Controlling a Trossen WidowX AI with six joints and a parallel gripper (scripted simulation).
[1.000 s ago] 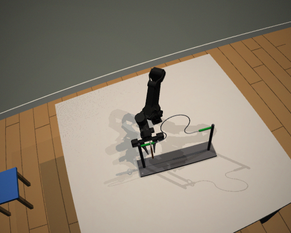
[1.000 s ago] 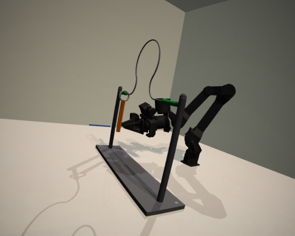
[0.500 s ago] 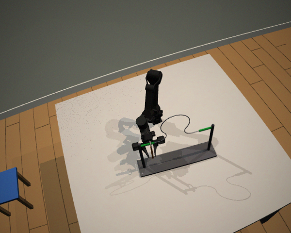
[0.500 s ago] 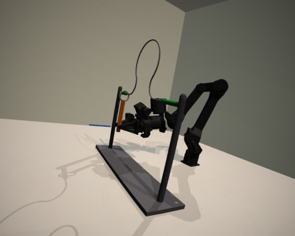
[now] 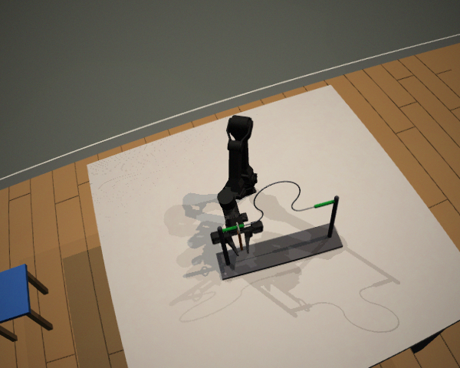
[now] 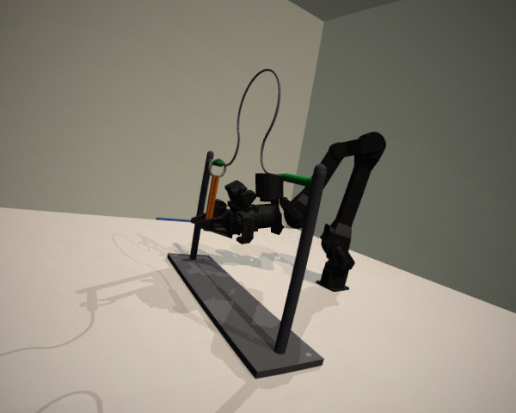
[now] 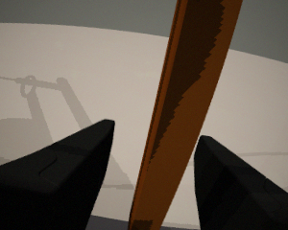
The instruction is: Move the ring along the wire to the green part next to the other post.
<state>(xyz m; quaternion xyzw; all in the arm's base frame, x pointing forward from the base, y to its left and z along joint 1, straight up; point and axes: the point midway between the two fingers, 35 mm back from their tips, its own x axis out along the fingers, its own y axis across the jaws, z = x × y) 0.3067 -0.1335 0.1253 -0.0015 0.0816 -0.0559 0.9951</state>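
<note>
Jaws (image 5: pixel 242 254) (image 6: pixel 200 220) apart, level, astride the orange handle (image 5: pixel 240 241) (image 6: pixel 212 197) (image 7: pixel 184 117)

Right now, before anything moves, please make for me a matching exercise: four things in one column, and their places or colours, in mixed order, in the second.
1. ring
2. handle
3. pincer
4. base board

A. dark grey, under both posts
B. open, a finger on each side of the orange part
C. around the wire, at a green part
D. orange, hanging down

Pairs: 1-C, 2-D, 3-B, 4-A
</note>
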